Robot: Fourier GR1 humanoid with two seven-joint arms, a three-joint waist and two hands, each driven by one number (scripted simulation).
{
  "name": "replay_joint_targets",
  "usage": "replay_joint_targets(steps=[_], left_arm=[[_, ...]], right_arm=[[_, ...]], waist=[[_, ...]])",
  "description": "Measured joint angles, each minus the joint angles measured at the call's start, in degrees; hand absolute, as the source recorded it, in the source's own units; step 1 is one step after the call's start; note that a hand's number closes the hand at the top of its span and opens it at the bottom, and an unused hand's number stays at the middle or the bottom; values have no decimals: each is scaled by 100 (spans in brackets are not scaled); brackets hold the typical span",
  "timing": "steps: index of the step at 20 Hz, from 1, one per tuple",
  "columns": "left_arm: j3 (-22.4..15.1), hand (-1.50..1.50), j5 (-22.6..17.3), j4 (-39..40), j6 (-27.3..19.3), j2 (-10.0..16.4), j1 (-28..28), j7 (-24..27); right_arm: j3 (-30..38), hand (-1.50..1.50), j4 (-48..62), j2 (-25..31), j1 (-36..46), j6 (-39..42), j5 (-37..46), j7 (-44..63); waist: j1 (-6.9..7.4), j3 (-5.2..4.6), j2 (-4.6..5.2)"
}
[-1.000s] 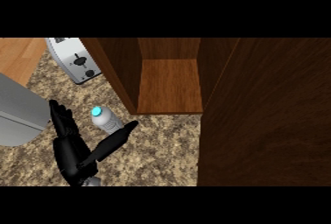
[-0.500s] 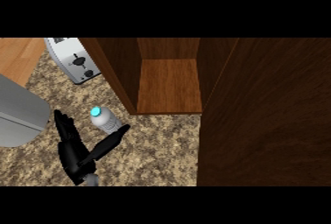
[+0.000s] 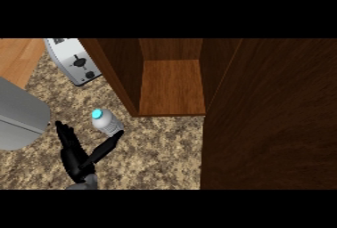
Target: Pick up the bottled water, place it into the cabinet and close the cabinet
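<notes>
In the head view, much is cut off or hidden. Only the left hand (image 3: 76, 153) shows, with a short stub of grey forearm (image 3: 84, 183) at the lower edge; the right hand is nowhere in the view. A big grey object (image 3: 20, 113) at the left runs out of the frame, and I cannot tell what it is. The toaster (image 3: 76, 60) is cropped at the top. The dark cabinet door (image 3: 270, 116) fills the right side and blocks whatever lies behind it. The cabinet (image 3: 118, 75) stands open, its wooden shelf (image 3: 171, 82) lit and its inner walls in shadow. A strip of pale wooden surface (image 3: 16, 55) shows at the upper left.

The bottle of water (image 3: 106, 123) stands on the speckled counter (image 3: 158, 151), blue cap up, just in front of the cabinet's left wall and outside it.

The left hand holds nothing. Its fingers (image 3: 64, 133) are straight and together, pointing up the view between the grey object and the bottle. The thumb (image 3: 105, 147) is spread wide from them and angles toward the bottle's lower side. Its tip lies right at the bottle, but I cannot tell whether it touches.

The hand sits low over the counter, below and to the left of the bottle, with the V between thumb and fingers opening toward the bottle.
</notes>
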State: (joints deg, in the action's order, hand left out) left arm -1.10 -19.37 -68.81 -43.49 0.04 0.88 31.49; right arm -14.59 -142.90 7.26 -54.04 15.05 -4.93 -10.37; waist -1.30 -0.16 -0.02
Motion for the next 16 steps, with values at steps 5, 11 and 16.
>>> replay_joint_targets(steps=[5, 11, 16], left_arm=[[308, -150, -625, 1043, 857, -2, 396, 756], [500, -150, -1180, 2378, 1810, -2, 980, 1535], [772, 150, -1597, 3350, 2340, 2, 1409, 2242]], right_arm=[[12, -150, 28, 23, -212, 110, 23, -229], [108, -150, 23, 75, -240, 152, 23, -278], [46, -150, 53, 42, -340, 187, 58, -380]], waist=[[-20, 2, 3], [-33, 0, 20], [-42, 1, 22]])
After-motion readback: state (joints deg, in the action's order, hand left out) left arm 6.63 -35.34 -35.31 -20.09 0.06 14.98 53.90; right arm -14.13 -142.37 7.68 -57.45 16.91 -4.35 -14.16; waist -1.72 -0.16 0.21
